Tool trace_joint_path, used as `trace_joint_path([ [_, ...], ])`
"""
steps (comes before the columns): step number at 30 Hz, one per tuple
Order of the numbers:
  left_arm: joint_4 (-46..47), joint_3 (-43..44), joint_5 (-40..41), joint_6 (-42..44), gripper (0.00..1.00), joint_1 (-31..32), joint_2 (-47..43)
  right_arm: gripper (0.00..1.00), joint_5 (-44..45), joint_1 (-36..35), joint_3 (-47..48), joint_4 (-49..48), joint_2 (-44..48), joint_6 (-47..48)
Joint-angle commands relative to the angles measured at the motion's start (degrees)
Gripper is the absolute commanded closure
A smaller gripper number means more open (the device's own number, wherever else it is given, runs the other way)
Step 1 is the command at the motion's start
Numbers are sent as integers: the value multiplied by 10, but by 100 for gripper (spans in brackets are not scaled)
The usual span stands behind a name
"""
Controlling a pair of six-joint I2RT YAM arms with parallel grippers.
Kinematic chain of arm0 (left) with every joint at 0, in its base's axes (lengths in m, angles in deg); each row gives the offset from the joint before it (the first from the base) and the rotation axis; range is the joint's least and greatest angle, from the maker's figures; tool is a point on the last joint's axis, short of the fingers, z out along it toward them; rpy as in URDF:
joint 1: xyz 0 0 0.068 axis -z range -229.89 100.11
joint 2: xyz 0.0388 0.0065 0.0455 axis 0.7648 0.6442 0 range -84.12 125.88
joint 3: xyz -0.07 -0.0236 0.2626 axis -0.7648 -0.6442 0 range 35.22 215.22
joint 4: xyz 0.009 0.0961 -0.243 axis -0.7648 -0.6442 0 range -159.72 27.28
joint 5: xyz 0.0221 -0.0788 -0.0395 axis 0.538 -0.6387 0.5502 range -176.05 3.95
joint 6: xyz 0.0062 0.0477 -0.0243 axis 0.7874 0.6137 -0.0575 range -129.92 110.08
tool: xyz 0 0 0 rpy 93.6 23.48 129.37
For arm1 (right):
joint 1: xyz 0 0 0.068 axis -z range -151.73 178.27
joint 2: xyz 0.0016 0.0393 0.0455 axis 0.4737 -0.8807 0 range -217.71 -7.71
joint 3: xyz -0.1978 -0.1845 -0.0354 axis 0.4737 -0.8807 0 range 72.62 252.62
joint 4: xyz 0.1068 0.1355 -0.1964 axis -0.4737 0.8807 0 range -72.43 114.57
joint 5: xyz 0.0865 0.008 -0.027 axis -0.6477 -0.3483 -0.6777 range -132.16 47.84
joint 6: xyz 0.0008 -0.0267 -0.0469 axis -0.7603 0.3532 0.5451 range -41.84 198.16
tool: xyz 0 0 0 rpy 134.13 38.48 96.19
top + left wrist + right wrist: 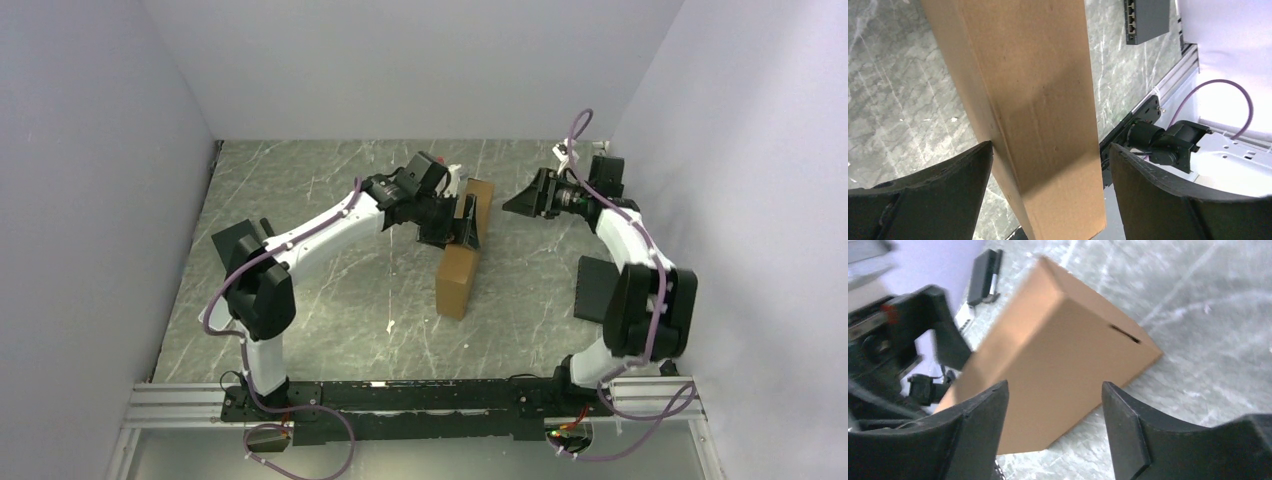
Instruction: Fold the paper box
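The paper box (462, 262) is a closed brown cardboard block that lies long and narrow on the marble table, running from near to far. My left gripper (468, 228) straddles its far half with the jaws open wide. In the left wrist view the box (1038, 100) passes between the fingers of that gripper (1050, 146); the left fingertip (983, 155) sits right against its side and the right fingertip stands apart. My right gripper (515, 205) hovers open to the right of the box's far end, touching nothing. In the right wrist view the box (1063, 350) lies beyond the open gripper (1055, 384).
A black box with a row of ports lies on the table by the right arm's base. Pale walls close in the left, right and far sides. The metal rail (420, 400) with both arm bases runs along the near edge.
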Motion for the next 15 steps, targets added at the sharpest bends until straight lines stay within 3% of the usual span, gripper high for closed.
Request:
trace_joint_path([
  [1,98,-45,-54,-26,10,-11,-64,21,-64,-6,-32,-78,104,-43],
  [5,119,-67,-73,-37,10,-16,-69,13,-15,-54,-24,-45,120,-37],
  [10,125,-72,-83,-45,12,-15,-63,13,112,-107,4,20,90,-6],
  [15,129,-77,-89,-50,17,-15,-62,19,169,-116,9,50,65,15],
])
